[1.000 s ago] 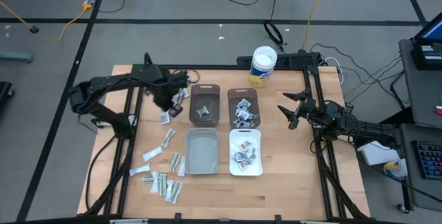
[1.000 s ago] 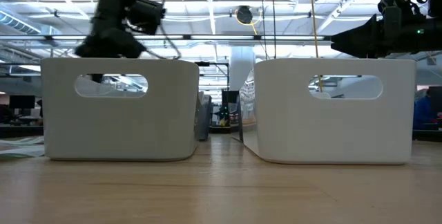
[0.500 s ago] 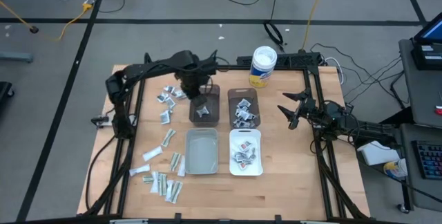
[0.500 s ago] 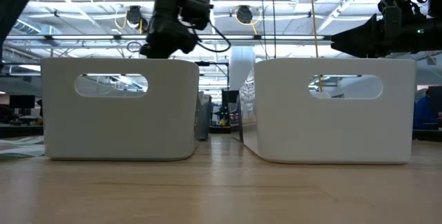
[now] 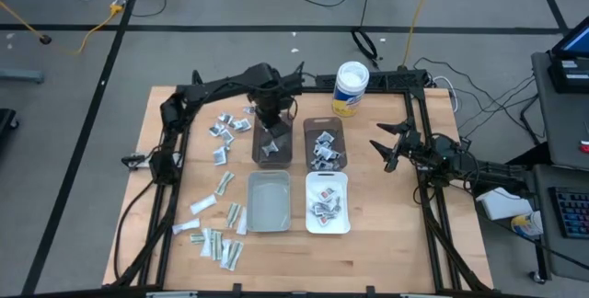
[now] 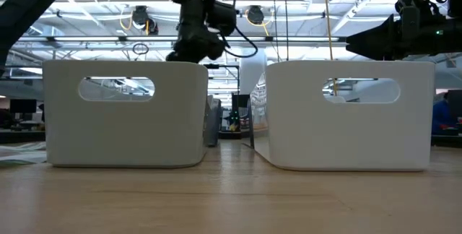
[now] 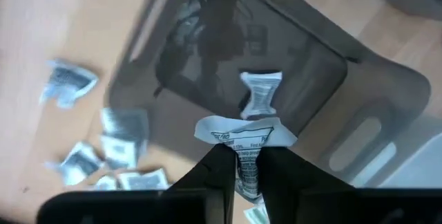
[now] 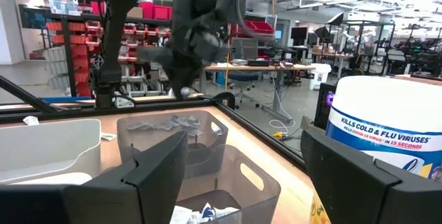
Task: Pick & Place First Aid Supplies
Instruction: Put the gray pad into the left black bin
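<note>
My left gripper (image 5: 271, 116) hovers over the far-left brown bin (image 5: 273, 151) and is shut on a small white printed packet (image 7: 243, 134). One more packet (image 7: 260, 91) lies on that bin's floor. Several loose packets lie on the table's left side, some near the far edge (image 5: 225, 125) and some near the front (image 5: 219, 241). My right gripper (image 5: 391, 146) waits open and empty at the table's right, its fingers wide apart in the right wrist view (image 8: 242, 182). My left gripper pinches the white packet between its two fingers (image 7: 217, 172), which come from above and point down. They close on one end of the packet (image 7: 246, 172); its crumpled free end sticks out past the fingertips. The packet is lifted clear, above the brown bin's opening.
A second brown bin (image 5: 324, 143) with packets stands right of the first. A grey bin (image 5: 269, 200) and a white bin (image 5: 327, 202) with packets stand nearer. A white round tub with a yellow label (image 5: 351, 86) stands at the far edge.
My left gripper has travelled toward the table's right edge, from over the loose packets at the far left to above the far-left brown bin, carrying the white packet lifted clear.
</note>
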Controlling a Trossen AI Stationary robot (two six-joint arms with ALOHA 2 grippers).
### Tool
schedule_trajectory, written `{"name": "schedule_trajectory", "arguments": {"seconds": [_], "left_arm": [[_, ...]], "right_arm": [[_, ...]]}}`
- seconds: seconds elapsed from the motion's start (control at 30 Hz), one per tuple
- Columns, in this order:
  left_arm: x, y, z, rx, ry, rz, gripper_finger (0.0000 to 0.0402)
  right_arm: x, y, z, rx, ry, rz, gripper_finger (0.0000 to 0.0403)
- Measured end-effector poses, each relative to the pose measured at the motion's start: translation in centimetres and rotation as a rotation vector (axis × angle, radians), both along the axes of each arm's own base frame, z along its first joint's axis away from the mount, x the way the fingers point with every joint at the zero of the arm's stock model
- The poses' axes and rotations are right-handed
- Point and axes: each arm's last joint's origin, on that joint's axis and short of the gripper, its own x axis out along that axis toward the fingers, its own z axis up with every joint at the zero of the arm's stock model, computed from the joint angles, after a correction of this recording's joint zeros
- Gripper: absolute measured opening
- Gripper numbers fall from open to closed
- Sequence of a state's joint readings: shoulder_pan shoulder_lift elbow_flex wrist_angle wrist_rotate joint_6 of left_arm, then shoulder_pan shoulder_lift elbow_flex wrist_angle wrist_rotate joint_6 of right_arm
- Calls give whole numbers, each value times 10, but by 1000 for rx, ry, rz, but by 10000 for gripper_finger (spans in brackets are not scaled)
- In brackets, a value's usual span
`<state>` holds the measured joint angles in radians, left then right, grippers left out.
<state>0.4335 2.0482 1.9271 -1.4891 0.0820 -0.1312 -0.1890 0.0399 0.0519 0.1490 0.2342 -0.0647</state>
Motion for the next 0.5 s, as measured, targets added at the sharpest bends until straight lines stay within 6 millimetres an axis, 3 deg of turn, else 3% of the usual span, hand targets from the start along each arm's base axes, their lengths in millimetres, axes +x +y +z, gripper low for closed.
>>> {"name": "schedule_trajectory", "arguments": {"seconds": [0.37, 0.5], "left_arm": [[9, 2, -55, 46, -79, -4, 185], [9, 0, -61, 53, -84, -8, 220]], "right_arm": [[0, 0, 0, 0, 0, 0, 278], [0, 0, 0, 0, 0, 0, 277]]}}
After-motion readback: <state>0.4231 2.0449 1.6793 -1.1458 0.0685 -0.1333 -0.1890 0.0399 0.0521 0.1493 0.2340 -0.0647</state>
